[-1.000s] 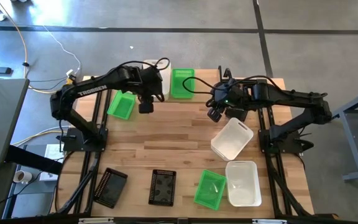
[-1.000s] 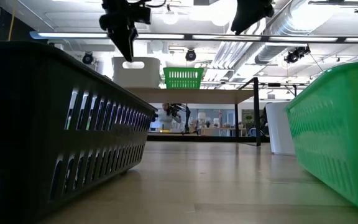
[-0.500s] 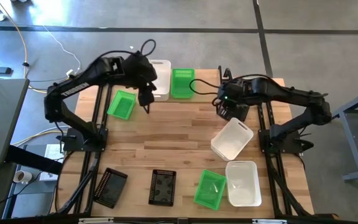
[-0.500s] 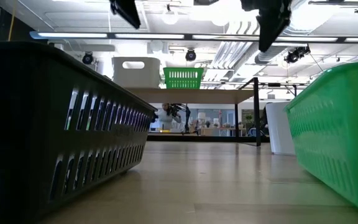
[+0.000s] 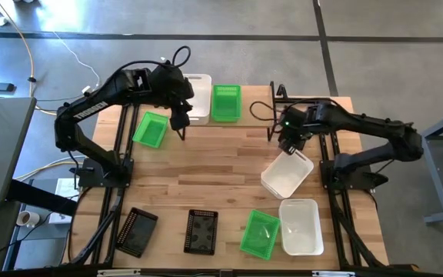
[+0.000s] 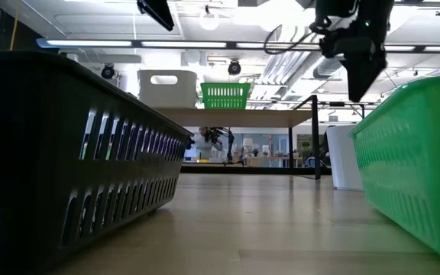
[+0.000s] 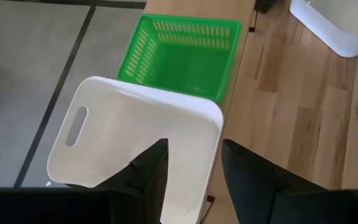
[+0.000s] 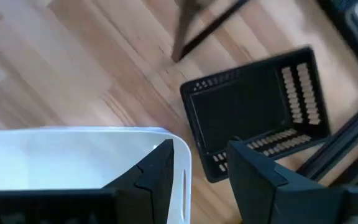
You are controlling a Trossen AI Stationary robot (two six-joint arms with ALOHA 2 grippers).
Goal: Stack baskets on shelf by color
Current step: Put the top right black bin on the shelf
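The shelf (image 6: pixel 239 116) stands at the table's far edge, carrying a white basket (image 5: pixel 198 108) and a green basket (image 5: pixel 225 102) side by side. My left gripper (image 7: pixel 191 168) hovers open above the white one (image 7: pixel 135 137), near its front wall. My right gripper (image 8: pixel 201 171) hangs open over the far end of another white basket (image 5: pixel 287 173) lying on the table, next to a black basket (image 8: pixel 253 118). In the low view this gripper (image 6: pixel 361 72) is well above the tabletop. The other baskets rest on the table.
A green basket (image 5: pixel 151 129) lies left of the shelf. Along the near edge sit two black baskets (image 5: pixel 135 231) (image 5: pixel 200 231), a green one (image 5: pixel 259 233) and a white one (image 5: pixel 300 225). Bare wood shows in the table's middle (image 5: pixel 206 173).
My left gripper has risen from in front of the shelf and drawn back slightly toward the left. My right gripper has travelled toward the table's right and near side, coming down over the white basket on the table. No basket has moved.
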